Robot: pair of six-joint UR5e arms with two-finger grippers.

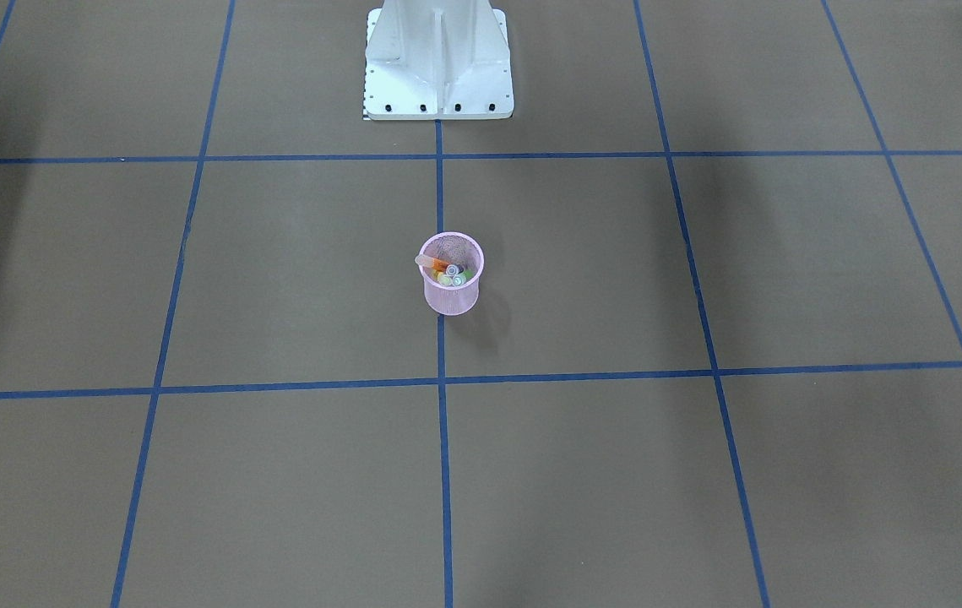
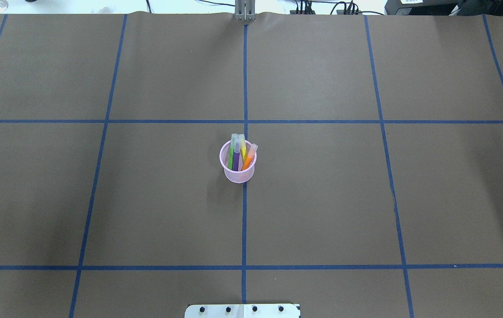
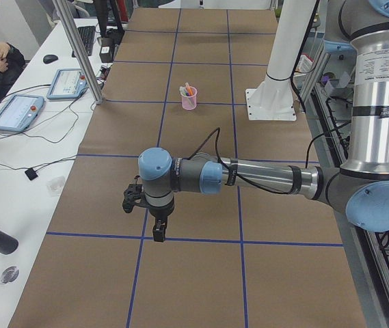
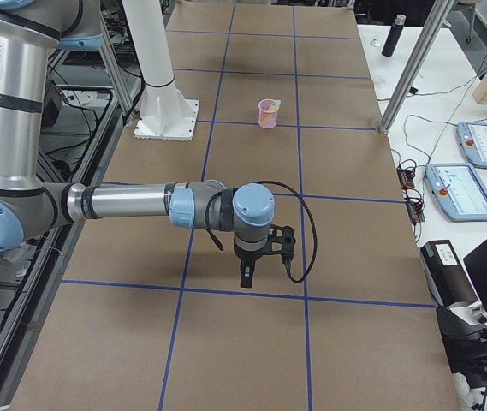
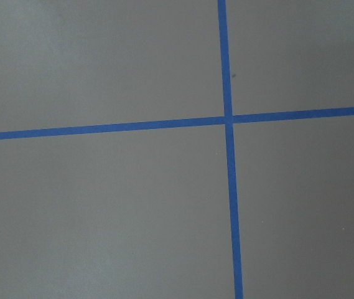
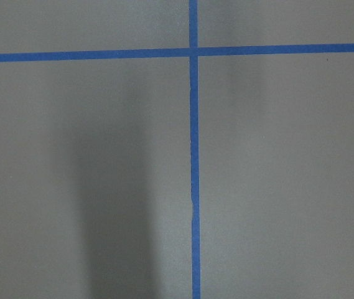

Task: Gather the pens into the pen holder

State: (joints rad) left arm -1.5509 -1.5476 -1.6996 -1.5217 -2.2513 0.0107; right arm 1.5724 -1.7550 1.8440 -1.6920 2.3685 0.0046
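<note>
The left gripper (image 3: 158, 236) hangs fingers-down over the table (image 2: 366, 198), well above a crossing of blue tape (image 5: 229, 119). It shows only in the left side view, so I cannot tell whether its jaws are apart or together. Its wrist camera sees nothing but brown table and that tape cross. The right gripper (image 4: 245, 278) hangs the same way at the table's other end, and here too I cannot tell whether it is open or closed. Its wrist view shows only table and tape. Both grippers are well apart from the holder (image 2: 239, 173), which in each side view lies toward 12 o'clock from the gripper. The holder stands upright near the table's middle, on the central tape line, at 12 o'clock from the white base (image 1: 438, 67) in the overhead view. The pens (image 1: 449, 272) are all inside it with their pale caps up. From overhead, the green pen (image 2: 232, 153), purple pen (image 2: 236, 160) and yellow pen (image 2: 243, 149) lean toward 12 o'clock. The orange pen (image 2: 249, 157) leans toward 1 o'clock, its cap past the rim.
</note>
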